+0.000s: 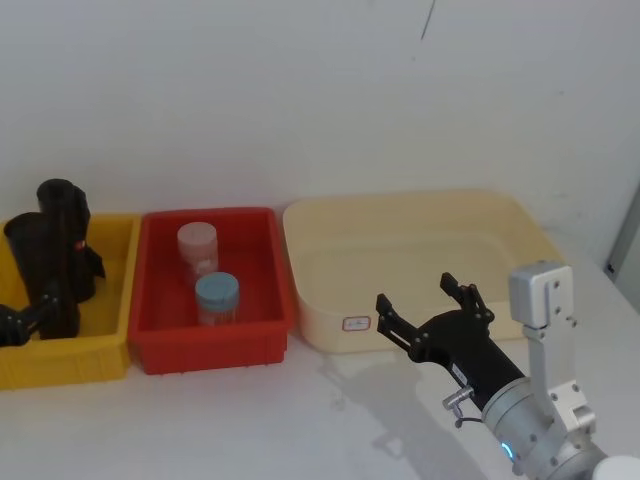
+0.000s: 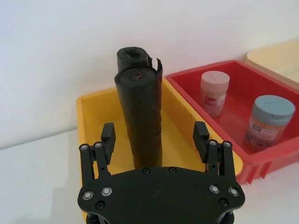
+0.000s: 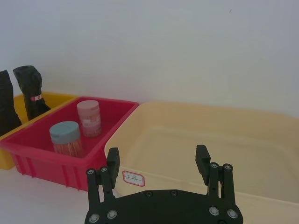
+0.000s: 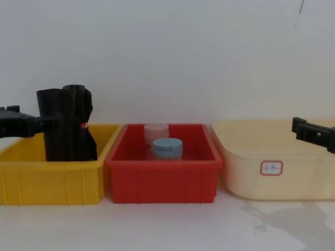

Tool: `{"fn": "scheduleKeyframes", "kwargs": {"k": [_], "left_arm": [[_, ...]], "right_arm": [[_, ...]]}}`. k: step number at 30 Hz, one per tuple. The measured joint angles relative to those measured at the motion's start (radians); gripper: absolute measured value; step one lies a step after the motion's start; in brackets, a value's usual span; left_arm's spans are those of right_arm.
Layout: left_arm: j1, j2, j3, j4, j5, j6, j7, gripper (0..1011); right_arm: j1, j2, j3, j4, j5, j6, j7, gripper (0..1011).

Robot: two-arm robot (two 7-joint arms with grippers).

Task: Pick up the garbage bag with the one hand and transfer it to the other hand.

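Left end effector: my left end effector has its fingers spread wide and pinches nothing. In the chest view it reaches in at 9 o'clock of the garbage bag, above the yellow bin.
Garbage bag: the garbage bag stands upright in the yellow bin as a crinkled black roll. In my left wrist view it lines up with the gap between my fingers, with yellow showing on both sides of it. I cannot tell whether a fingertip touches it.
Second roll: a black roll with a small red mark stands just beside the bag, at 3 o'clock of it in the chest view. It rises a little higher.
Yellow bin: the yellow bin sits on the surface at 9 o'clock of the red bin, their walls close together.
Red bin: the red bin holds two upright jars.
Jars: the pink-lidded jar is at 12 o'clock of the blue-lidded jar, just behind it.
Cream tub: the cream tub sits at 3 o'clock of the red bin and carries a small red-edged label on its front wall.
Right end effector: my right end effector is spread and holds nothing. It sits at 6 o'clock of the tub in the head view, fingertips by the front wall.
Surface: the white surface carries all three containers.
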Motion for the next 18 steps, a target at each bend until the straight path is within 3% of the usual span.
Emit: {"fn": "scheduleKeyframes", "kwargs": {"k": [18], "left_arm": [[-0.151, -0.054, 0.040, 0.159, 0.033, 0.019, -0.037, 1001]], "right_arm": [[0.000, 0.000, 0.000, 0.000, 0.000, 0.000, 0.000, 1000]]}}
